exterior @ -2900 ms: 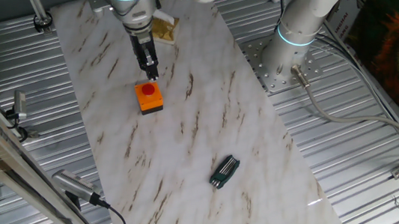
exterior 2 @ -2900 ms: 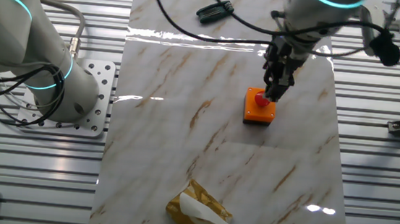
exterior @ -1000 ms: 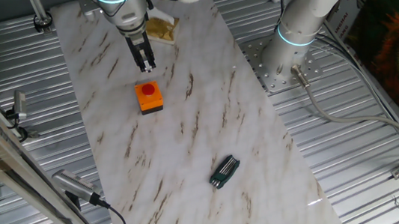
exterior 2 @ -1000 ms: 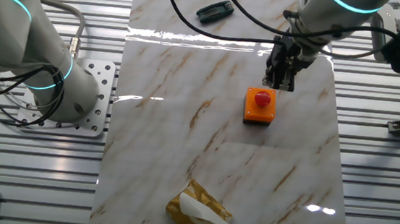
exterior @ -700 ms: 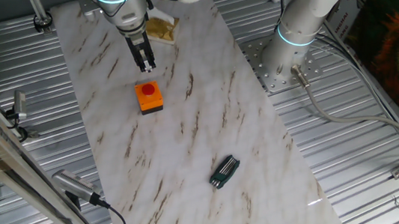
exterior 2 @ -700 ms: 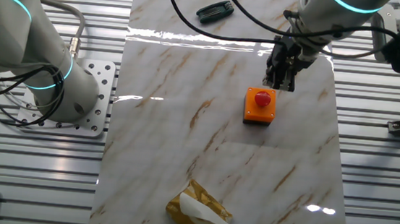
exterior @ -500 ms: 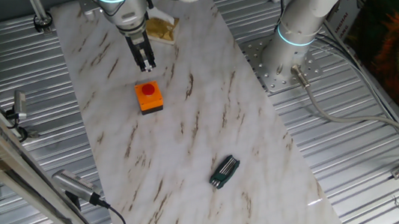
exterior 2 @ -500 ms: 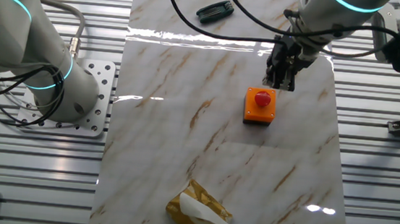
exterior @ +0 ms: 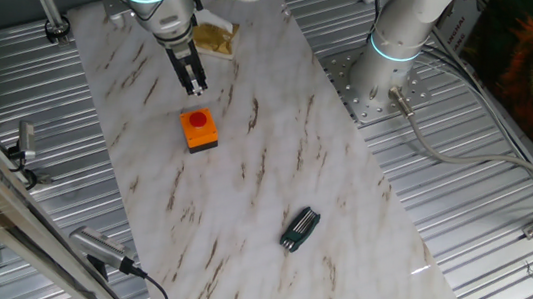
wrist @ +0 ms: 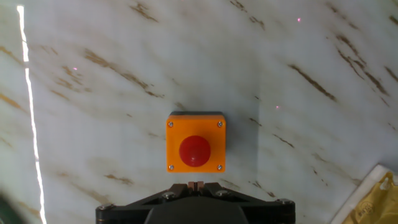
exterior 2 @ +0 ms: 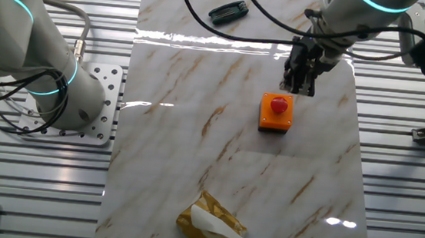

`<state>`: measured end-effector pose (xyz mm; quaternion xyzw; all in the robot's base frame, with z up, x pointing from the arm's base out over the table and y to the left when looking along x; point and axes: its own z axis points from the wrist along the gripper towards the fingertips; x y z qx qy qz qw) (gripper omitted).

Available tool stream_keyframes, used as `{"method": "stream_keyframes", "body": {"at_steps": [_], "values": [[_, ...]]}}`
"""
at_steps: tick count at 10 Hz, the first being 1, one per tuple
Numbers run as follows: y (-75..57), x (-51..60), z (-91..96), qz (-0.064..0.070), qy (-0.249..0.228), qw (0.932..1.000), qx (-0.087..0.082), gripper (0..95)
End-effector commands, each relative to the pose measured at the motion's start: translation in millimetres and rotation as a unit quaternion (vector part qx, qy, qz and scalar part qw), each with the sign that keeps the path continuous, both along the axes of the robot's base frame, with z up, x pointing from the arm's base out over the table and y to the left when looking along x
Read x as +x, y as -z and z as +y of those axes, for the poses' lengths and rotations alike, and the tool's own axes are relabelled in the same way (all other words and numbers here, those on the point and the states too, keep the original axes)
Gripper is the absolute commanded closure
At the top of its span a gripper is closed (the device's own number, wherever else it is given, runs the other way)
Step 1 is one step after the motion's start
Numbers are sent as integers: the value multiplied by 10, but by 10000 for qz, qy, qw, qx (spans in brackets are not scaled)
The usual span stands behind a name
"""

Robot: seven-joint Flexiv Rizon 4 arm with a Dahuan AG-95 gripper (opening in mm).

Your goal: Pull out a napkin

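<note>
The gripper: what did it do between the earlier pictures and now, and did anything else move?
The gripper rose off the red button of the orange box and drew back slightly, jaws shut, holding nothing. The orange box, the tissue pack with its napkin and the black tool stayed put.

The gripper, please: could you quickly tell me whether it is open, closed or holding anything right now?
Gripper: closed, fingertips together, holding nothing; it hangs above the orange button box.

Glossy marbled tabletop, ribbed metal surround, seemingly plastic button box.
</note>
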<state>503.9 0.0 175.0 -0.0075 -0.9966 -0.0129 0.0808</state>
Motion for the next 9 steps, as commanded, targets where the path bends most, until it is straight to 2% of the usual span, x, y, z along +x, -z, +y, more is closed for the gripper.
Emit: {"method": "stream_keyframes", "body": {"at_steps": [1, 3, 5, 6, 7, 9], "values": [[-12, -3, -2, -11, -23, 10000, -2, 950], [-30, -9, -51, -8, -41, 10000, -53, 950], [16, -93, -440, -50, -311, 9995, -69, 950], [53, -169, -690, -75, -389, 9992, 6, 950], [47, -269, -961, -96, -510, 9986, 5, 950], [-119, -412, -1269, -87, -585, 9982, -6, 950]]}}
